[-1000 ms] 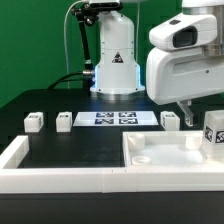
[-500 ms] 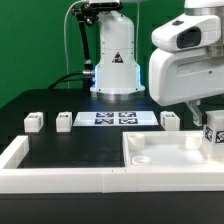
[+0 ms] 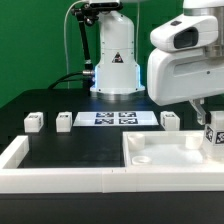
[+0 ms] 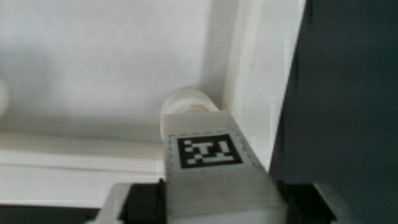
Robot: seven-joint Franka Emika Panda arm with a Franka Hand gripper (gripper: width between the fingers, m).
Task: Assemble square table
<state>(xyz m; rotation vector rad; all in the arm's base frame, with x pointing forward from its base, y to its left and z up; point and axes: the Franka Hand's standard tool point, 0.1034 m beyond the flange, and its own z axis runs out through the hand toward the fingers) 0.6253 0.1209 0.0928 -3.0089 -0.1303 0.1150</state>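
Jaws pinch a leg [image 4: 210,148] from both sides. My gripper [image 4: 212,203] grips its near end, and its tagged face is turned toward my wrist camera. In the exterior view my gripper [image 3: 208,120] sits at the exterior view's far right, with the leg [image 3: 215,135] standing in the corner recess at the right end of the slab [image 3: 160,152].

The leg's long axis runs straight out from my fingers, close to upright in the exterior view. Its free end points down at a rounded corner recess [image 4: 189,100] in the slab [image 4: 98,70]. The tip sits in the recess.

I judge this to be the step of seating the first leg. Next I would need to keep the axis square to the slab, then press down and probably twist.

Farther out, three loose legs [image 3: 65,120] lie in a row on the black table [image 3: 70,145]. The marker board [image 3: 115,118] lies among them, toward the middle of the frame.
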